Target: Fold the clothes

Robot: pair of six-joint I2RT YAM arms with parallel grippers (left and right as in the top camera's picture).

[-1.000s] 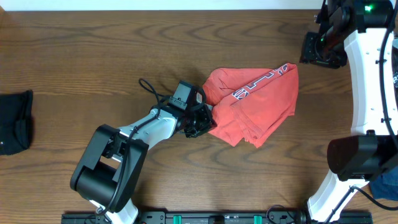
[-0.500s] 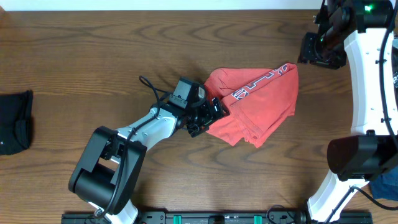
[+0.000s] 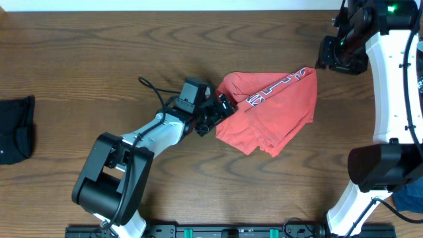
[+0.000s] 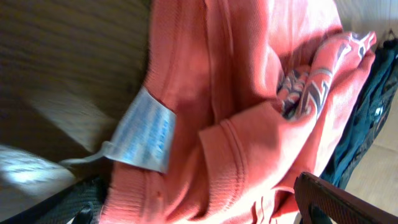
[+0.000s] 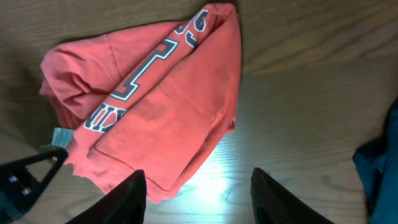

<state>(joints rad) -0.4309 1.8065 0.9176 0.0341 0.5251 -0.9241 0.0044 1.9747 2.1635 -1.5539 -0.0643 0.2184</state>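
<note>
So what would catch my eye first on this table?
The coral-red T-shirt, bunched and half folded in the middle of the wooden table, with its white-and-navy lettering showing. The left gripper sits open at the shirt's left edge, by the white neck label. A small black garment lies apart at the far left edge.

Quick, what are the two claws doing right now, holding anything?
Left gripper: open at the T-shirt edge, holding nothing.
Right gripper: open and empty, not touching the T-shirt.
</note>
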